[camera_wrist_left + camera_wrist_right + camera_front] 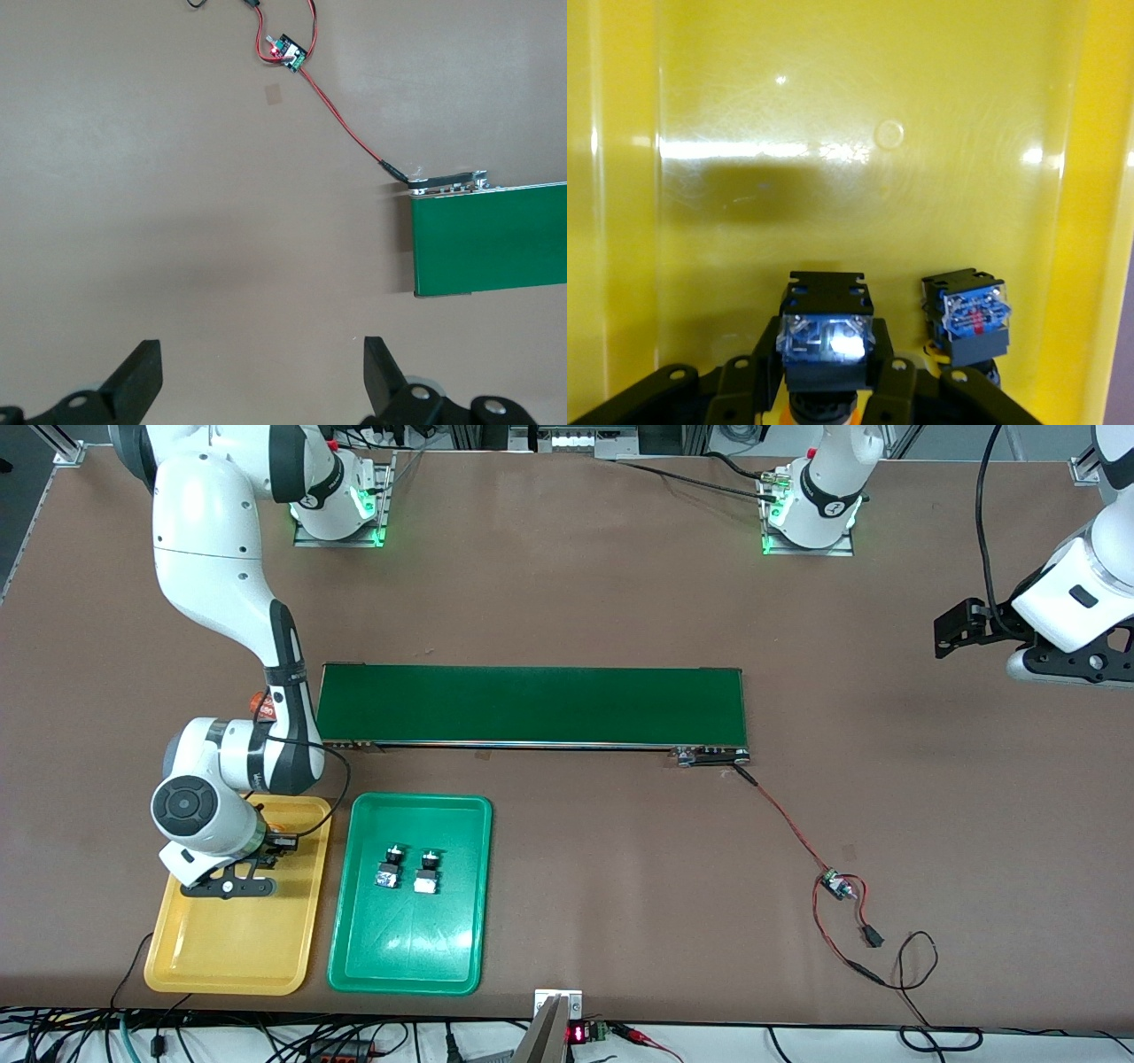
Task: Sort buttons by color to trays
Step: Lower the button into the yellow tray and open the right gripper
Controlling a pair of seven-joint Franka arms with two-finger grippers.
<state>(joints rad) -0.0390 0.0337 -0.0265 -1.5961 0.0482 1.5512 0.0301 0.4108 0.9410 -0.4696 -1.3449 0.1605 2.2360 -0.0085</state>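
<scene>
The right gripper (824, 398) pinches a push-button switch (826, 341) by its stiff black body just above the glossy yellow tray (859, 150), beside a second switch (967, 323) lying there. Small, light and rigid, it probably grips best on the flat sides. Two more switches (407, 868) sit in the green tray (461, 948). The left gripper (261, 390) waits, spread, over bare table near the conveyor belt (487, 239).

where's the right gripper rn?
Front view: right gripper is over the yellow tray, toward the right arm's end, shut on a button beside another button.
</scene>
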